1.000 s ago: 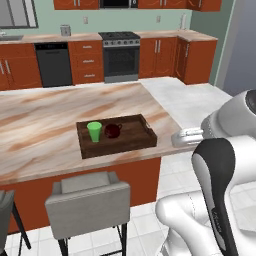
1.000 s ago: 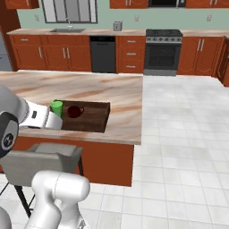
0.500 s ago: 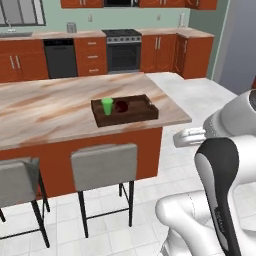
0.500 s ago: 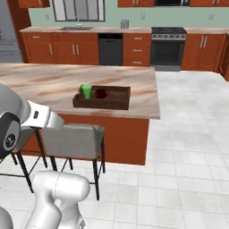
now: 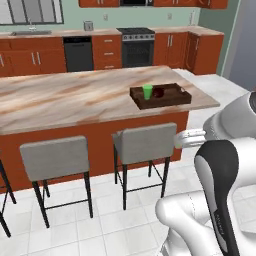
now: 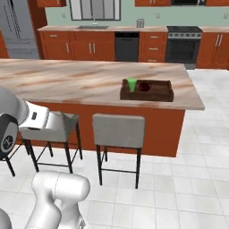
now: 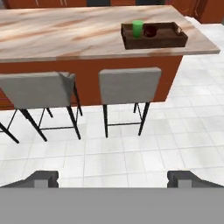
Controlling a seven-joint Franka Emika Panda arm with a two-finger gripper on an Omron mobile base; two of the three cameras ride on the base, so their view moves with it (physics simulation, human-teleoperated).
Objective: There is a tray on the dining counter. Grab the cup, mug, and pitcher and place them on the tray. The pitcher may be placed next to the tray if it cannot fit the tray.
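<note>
Base backing away from dining counter (image 5: 75, 95); green cup (image 5: 147, 91) and maroon mug (image 5: 159, 92) sitting in tray (image 5: 172, 99) near counter's right end; gripper (image 7: 113, 178) spread wide, empty; pitcher pending.

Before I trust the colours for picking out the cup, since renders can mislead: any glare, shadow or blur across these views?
Left base view: even light, no glare, cup crisp green. Right base view: soft, tray slightly blurred. Hand view: flat light, faint stool shadows.
</note>
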